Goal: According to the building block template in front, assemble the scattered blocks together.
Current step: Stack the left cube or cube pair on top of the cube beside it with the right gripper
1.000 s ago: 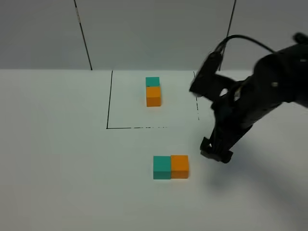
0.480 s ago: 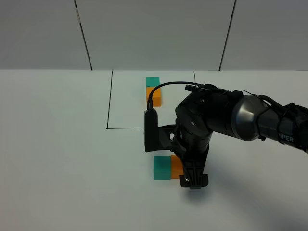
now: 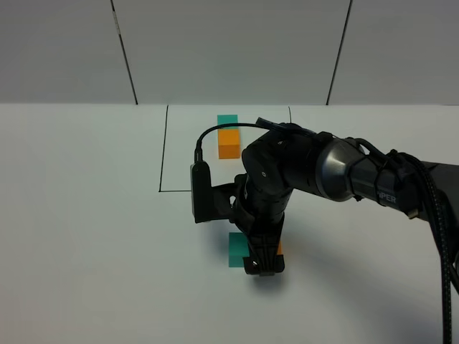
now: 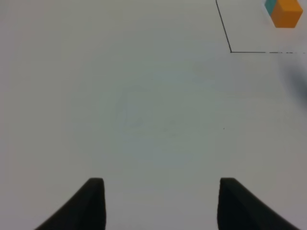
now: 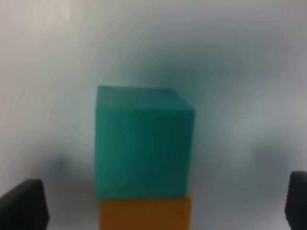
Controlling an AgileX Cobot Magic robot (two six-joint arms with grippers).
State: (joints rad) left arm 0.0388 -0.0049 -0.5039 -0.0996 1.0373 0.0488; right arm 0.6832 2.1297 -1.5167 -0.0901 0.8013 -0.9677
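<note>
The plain matte orange cube [image 5: 145, 213] of the scattered pair sits midway between the right gripper's [image 3: 264, 266] jaws, which stand wide and clear of its sides. The matching matte teal-green cube [image 5: 144, 143] touches it, just beyond the fingertips. The smaller joined teal-and-orange template pair [image 3: 229, 145] lies well apart from these jaws, inside a thin black outline [image 3: 162, 158] on the white table [image 3: 86, 215]. The left gripper [image 4: 160, 191] shows wide, empty jaws over bare table, with the template far beyond them and off to one side.

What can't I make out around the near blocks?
Orange block: cut by right wrist view's edge; right arm covers most of it in exterior high view.
Right gripper: contact with that block unclear, fingertips barely in frame, blurred.
Template's teal cube: clipped by left wrist view's edge.
</note>
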